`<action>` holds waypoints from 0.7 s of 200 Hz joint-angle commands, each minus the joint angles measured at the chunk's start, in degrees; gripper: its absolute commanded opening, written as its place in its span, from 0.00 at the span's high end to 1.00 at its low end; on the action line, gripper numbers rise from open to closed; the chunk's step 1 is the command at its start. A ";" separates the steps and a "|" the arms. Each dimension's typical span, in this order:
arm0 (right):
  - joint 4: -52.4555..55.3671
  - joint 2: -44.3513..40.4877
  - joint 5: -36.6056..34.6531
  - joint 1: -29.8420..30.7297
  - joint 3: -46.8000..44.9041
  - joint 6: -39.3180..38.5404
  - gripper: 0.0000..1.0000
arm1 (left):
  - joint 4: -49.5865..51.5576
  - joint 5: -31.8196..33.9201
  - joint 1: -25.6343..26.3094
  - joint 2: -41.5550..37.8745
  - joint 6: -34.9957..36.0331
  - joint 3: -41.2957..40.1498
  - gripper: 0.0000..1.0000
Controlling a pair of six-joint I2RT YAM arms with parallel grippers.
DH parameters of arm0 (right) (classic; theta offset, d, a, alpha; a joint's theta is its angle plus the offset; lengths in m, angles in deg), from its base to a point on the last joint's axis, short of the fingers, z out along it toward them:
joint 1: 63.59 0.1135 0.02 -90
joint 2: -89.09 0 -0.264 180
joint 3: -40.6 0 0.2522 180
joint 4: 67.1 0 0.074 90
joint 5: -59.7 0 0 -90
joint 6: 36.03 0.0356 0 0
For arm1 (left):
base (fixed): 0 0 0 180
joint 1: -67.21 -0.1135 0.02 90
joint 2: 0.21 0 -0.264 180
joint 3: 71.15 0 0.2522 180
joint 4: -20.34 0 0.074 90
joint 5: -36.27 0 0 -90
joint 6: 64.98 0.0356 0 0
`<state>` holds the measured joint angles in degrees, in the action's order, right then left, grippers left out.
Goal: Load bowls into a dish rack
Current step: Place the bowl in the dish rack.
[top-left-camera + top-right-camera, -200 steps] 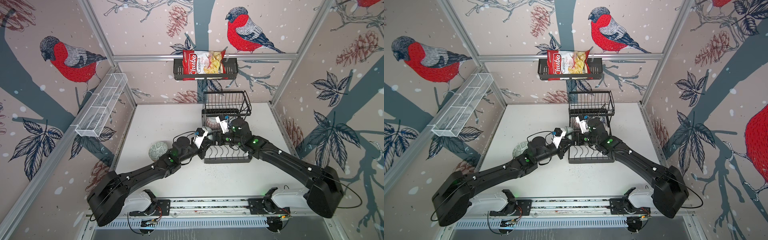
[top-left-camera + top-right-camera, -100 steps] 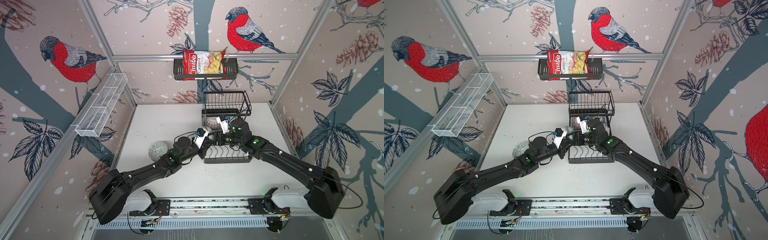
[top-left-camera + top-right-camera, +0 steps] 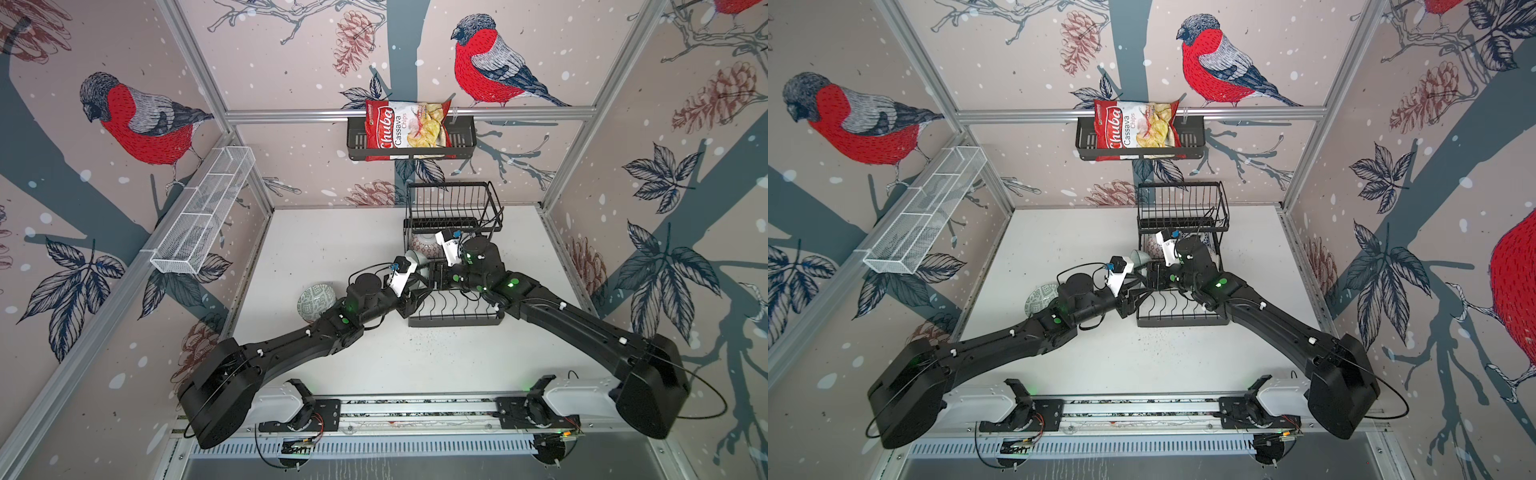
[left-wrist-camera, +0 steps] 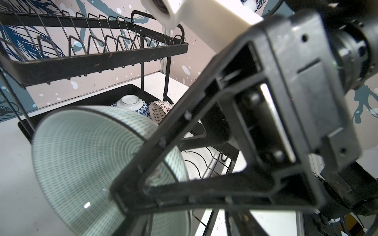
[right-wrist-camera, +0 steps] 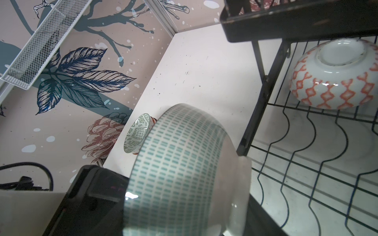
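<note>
Teal-dash bowl [image 4: 86,155] looks clear of the worktop [image 3: 332,249]. It's tipped on its side at the left end of the dish rack [image 3: 455,322], just beside the corner post and well above the lower tier, not yet in the wavy dividers. It sits between the two arms. Left fingers [image 3: 1136,297] come at it from the worktop side, right fingers [image 4: 204,190] from the rack side, one of them laid across the bowl's rim in the left wrist view. Both are equally near. My read is a hand-off or a two-arm seating, and the next move looks like a move down into the nearest free divider slot, rim on edge. Grip state: can't tell for either set. The second right finger is behind the bowl and the left fingertips are covered in every view, so I can't say which arm carries it, or whether the bowl touches the post. Upside down at the far end of the lower tier: orange-diamond bowl [image 5: 335,75], blue bowl [image 4: 132,105], brown-speckled bowl [image 4: 161,111]. One patterned bowl [image 3: 316,301] stands upright on the worktop beside the left forearm, well apart from the rack. In both top views the wrists cover the contact zone.
</note>
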<state>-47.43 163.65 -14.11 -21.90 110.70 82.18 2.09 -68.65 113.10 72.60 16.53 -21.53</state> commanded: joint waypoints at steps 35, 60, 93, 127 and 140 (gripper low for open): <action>1.55 -0.39 -5.23 -0.12 -0.17 -2.57 0.42 | -1.37 -0.45 -0.02 -2.05 1.47 -1.24 0.41; 2.54 -0.82 -6.69 -0.36 -0.93 -3.13 0.42 | -0.36 1.12 -0.15 -3.59 1.71 -1.84 0.41; 3.30 -1.87 -9.74 -0.90 -2.53 -3.31 0.43 | 0.28 3.01 -0.36 -5.89 1.65 -3.07 0.41; 5.07 -2.13 -15.63 -1.35 -3.57 -4.29 0.43 | -0.23 3.36 -1.54 -8.41 0.69 -4.63 0.40; 5.21 -2.17 -17.39 -1.78 -4.01 -4.56 0.43 | -0.22 3.54 -1.91 -9.21 0.45 -5.08 0.40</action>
<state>-41.51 162.04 -25.92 -23.19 107.20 79.16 3.11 -65.61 111.85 64.65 17.47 -25.90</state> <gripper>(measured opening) 0.706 0.601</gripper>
